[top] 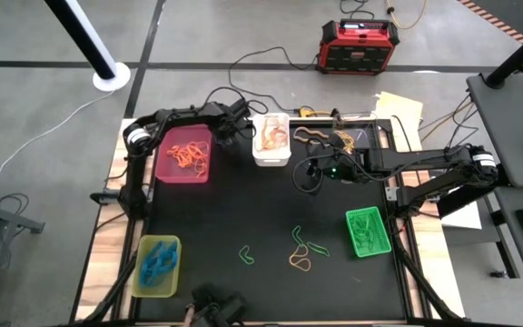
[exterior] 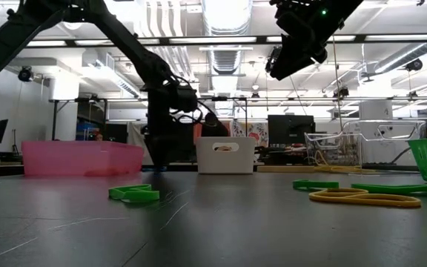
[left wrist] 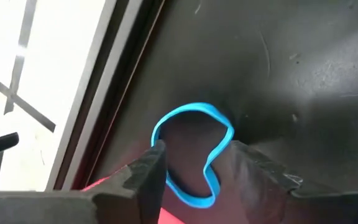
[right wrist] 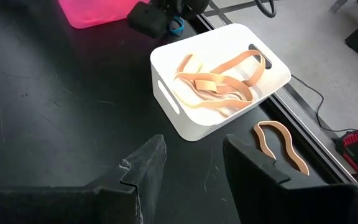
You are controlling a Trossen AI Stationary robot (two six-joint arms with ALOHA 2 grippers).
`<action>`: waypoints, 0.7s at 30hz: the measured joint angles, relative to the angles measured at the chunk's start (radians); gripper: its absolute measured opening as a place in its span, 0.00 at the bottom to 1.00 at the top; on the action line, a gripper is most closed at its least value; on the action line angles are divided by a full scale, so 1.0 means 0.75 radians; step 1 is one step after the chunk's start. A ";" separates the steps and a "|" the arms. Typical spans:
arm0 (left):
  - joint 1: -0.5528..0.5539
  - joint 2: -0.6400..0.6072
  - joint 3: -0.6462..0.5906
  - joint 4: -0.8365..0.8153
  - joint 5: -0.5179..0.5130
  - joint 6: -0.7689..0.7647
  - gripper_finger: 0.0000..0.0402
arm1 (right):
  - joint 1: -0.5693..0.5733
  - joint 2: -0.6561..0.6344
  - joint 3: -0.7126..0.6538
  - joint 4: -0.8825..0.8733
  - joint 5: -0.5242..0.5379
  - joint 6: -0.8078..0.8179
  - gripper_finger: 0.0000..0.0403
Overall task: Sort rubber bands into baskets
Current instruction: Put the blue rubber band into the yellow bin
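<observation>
My left gripper (top: pixel 228 138) is open and low at the table's far side, between the pink basket (top: pixel 182 156) and the white basket (top: pixel 271 139). Its fingers stand on either side of a blue rubber band (left wrist: pixel 194 149) that lies flat on the black mat; the band also shows in the right wrist view (right wrist: pixel 176 25). My right gripper (top: pixel 309 173) is open and empty, held high above the mat, just right of the white basket (right wrist: pixel 219 81), which holds tan bands. Loose green bands (top: pixel 246 255) and an orange-tan one (top: pixel 300 262) lie near the front. My left gripper has the blue band's loop (left wrist: pixel 166 124) between its two open fingers, which come down at a slant. The band lies flat on the mat. I cannot tell whether either finger touches it.
The pink basket holds orange bands. A green basket (top: pixel 367 232) holds green bands and a yellow-green one (top: pixel 157 265) holds blue bands. A clear basket (exterior: pixel 339 148) stands at the far right, and a tan band (right wrist: pixel 281 146) lies beside the white basket. A red-and-black power box (top: pixel 360 45) and cables lie beyond the table.
</observation>
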 joint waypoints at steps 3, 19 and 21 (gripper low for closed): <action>0.003 0.021 0.000 0.009 0.000 0.007 0.40 | 0.000 0.000 0.000 0.000 0.000 0.000 0.39; 0.002 0.044 0.002 0.000 0.041 0.034 0.03 | 0.000 0.000 0.000 0.000 0.001 0.000 0.39; 0.002 0.044 0.002 0.001 0.044 0.033 0.02 | 0.000 0.000 0.000 0.000 0.001 0.000 0.39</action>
